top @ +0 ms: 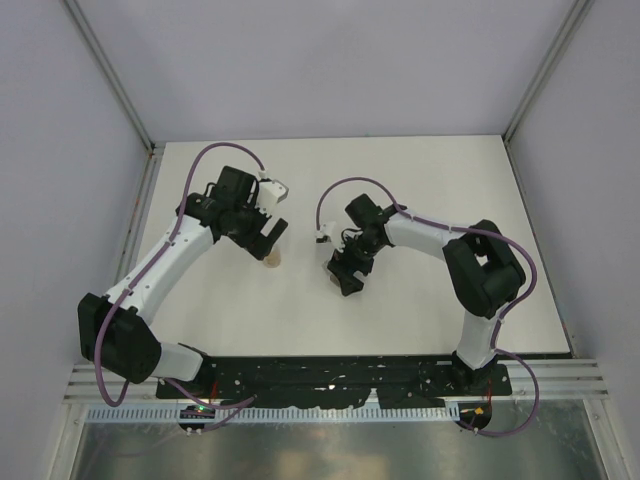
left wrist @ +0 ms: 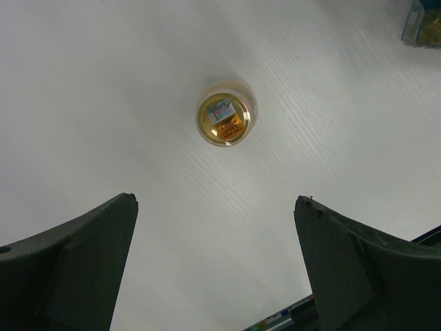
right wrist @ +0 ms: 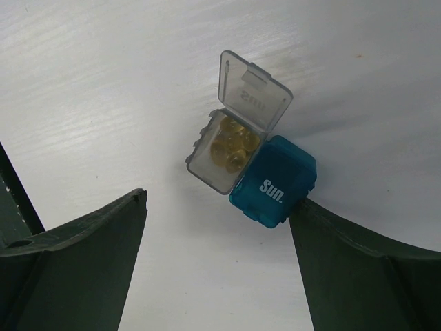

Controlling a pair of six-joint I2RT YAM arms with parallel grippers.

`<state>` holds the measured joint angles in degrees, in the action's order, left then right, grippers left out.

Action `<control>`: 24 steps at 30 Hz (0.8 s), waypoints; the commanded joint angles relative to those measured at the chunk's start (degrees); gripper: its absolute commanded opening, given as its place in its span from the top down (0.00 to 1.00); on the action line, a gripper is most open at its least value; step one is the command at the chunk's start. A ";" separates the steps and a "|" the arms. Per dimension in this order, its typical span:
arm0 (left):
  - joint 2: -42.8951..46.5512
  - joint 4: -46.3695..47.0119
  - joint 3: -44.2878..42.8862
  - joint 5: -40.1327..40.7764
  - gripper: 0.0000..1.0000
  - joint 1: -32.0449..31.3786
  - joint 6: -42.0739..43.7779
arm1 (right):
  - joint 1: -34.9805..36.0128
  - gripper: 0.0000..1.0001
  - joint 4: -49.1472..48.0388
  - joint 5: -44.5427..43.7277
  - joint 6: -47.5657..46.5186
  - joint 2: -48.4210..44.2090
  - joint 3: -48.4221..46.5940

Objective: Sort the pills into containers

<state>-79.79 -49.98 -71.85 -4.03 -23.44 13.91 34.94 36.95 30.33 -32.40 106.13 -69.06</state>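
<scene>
Yellow translucent pills (right wrist: 231, 148) lie heaped in the grey container (right wrist: 213, 165), its clear lid (right wrist: 255, 89) flipped up. It sits side by side with the teal container (right wrist: 275, 186), which is marked "Sun." and closed. The pair stands near the middle of the white tabletop (right wrist: 103, 83). The right fingers (right wrist: 76, 262) hang spread wide above them and pinch nothing. One finger's edge comes just beside the teal box, though contact cannot be told. To the left, well apart from the boxes, a small clear vial (left wrist: 224, 121) stands upright with amber contents that cannot be made out. The left fingers (left wrist: 69, 269) are fully spread over it and also hold nothing. The overhead view shows both arms reaching in toward the tabletop's centre. The risk from here is probably a spill. A finger coming down a little off line could catch the raised lid or shove the light, unsecured boxes, tipping the grey one and scattering the pills. The vial looks just as easy to topple if the left fingers close off centre.
</scene>
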 commanded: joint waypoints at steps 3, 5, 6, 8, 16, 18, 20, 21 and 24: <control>2.01 -0.21 -0.04 -0.27 0.01 0.41 0.15 | 0.48 0.12 0.67 1.49 0.94 -2.59 1.56; 2.18 -0.30 -0.04 -0.27 0.00 0.41 0.24 | 0.57 0.12 0.76 1.66 0.94 -2.85 1.99; 2.18 -0.38 -0.04 -0.45 0.00 0.41 0.24 | 0.66 0.12 0.84 1.67 1.11 -3.03 2.08; 2.27 -0.47 -0.04 -0.36 0.01 0.41 0.15 | 0.92 0.12 0.76 2.28 1.20 -3.47 2.26; 2.97 -1.17 -0.30 -0.10 0.01 0.41 0.33 | 3.03 0.12 1.11 2.37 1.99 -4.26 2.70; 3.06 -1.18 -0.30 -0.10 0.01 0.41 0.33 | 3.38 0.12 1.02 2.37 2.17 -4.35 3.05; 3.15 -1.35 -0.30 -0.10 0.01 0.41 0.33 | 3.73 0.12 1.02 2.19 2.34 -4.70 3.40; 3.15 -1.27 -0.22 -0.10 0.01 0.41 0.33 | 3.82 0.12 1.02 2.19 2.43 -4.87 3.58; 3.15 -1.53 -0.30 -0.10 0.01 0.41 0.33 | 4.26 0.12 1.11 2.02 2.69 -5.66 4.10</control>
<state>-78.46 -51.27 -71.85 -4.01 -23.44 13.93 38.48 37.43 31.70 -30.68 103.59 -65.65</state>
